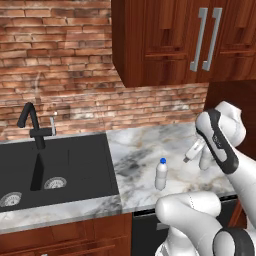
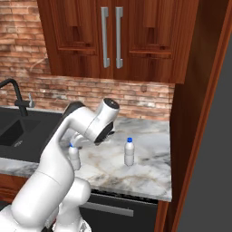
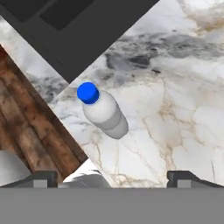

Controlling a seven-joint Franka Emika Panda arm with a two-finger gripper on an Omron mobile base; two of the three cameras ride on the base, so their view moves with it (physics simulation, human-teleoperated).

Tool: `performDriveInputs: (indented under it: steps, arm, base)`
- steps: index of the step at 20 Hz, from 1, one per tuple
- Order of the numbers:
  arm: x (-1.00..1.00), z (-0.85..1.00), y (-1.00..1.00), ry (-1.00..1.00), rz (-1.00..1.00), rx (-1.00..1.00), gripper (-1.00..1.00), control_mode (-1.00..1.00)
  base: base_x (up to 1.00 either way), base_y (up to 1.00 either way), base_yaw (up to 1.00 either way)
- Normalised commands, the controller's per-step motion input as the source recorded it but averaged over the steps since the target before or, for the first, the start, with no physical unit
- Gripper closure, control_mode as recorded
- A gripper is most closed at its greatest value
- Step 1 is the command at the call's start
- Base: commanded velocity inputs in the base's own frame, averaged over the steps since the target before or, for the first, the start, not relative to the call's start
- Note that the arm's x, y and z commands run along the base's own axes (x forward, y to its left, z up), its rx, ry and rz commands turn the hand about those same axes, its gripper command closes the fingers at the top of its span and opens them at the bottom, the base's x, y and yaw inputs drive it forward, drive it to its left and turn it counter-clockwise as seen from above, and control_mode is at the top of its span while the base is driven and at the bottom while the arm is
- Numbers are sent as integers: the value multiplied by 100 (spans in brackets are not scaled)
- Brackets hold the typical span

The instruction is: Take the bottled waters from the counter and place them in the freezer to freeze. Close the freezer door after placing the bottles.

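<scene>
The tool [image 3: 112, 177] hangs above the white-and-grey veined marble worktop [image 3: 175, 109] with its two dark tips spread wide and nothing between them, apparently lining up a descent. A small translucent whitish plastic bottle with a blue cap [image 3: 103, 111] stands upright at about 11 o'clock from the tips, near the worktop's front edge. A second identical bottle [image 2: 129, 152] stands well apart. The arm hides only a little of the first bottle [image 2: 73, 156] in the right base view.
</scene>
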Motion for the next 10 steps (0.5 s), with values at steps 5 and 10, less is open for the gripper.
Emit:
performDriveInputs:
  steps: [5,10]
  arm:
    - [1,-25,3,-29,21,-1,-100,-100]
    - [4,-24,0,-30,18,9,-100,-100]
  base:
    - [0,0,0]
    - [0,0,0]
